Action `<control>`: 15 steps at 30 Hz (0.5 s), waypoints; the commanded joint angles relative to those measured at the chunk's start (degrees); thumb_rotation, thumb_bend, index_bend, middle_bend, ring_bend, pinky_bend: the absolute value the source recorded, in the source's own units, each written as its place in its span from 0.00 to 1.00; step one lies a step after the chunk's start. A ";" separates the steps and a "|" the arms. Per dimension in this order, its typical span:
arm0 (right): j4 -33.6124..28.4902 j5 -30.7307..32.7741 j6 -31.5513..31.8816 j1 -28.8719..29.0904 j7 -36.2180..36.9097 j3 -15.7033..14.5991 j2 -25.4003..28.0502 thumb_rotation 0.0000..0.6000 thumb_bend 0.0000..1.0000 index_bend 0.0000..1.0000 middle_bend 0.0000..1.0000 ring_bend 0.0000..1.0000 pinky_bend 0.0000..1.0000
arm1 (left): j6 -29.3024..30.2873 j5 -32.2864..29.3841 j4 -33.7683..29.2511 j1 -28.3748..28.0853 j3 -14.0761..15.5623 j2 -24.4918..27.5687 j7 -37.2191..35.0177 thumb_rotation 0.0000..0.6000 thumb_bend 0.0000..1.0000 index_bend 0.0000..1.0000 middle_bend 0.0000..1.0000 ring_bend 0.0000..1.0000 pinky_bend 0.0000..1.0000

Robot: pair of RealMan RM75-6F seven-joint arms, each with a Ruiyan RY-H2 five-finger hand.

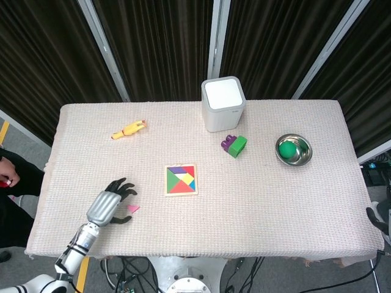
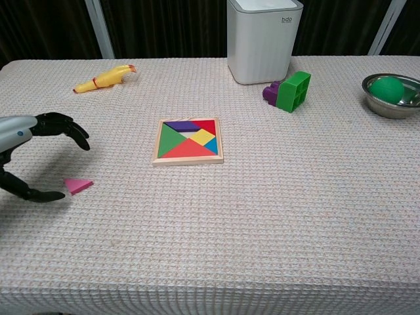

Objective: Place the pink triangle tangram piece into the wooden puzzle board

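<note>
The pink triangle (image 1: pixel 133 209) (image 2: pixel 78 186) lies flat on the cloth, left of the wooden puzzle board (image 1: pixel 181 180) (image 2: pixel 188 141), which holds several coloured pieces. My left hand (image 1: pixel 110 204) (image 2: pixel 31 157) hovers just left of the triangle, fingers spread apart and holding nothing. Its thumb tip sits close beside the triangle's left corner in the chest view. Only a dark sliver of my right hand (image 1: pixel 376 218) shows at the table's right edge in the head view; how its fingers lie is not visible.
A yellow toy chicken (image 1: pixel 129 129) lies at the far left. A white box (image 1: pixel 223 103) stands at the back centre, with green and purple blocks (image 1: pixel 234 145) in front of it. A steel bowl (image 1: pixel 302 157) holding a green ball (image 1: pixel 287 149) sits at right.
</note>
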 commanded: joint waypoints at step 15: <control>0.37 0.42 -1.88 0.28 -0.12 0.31 -0.35 1.00 0.15 0.00 0.00 0.00 0.00 | -2.79 -8.10 -2.01 -1.26 -1.44 -0.95 4.82 1.00 0.18 0.39 0.16 0.03 0.12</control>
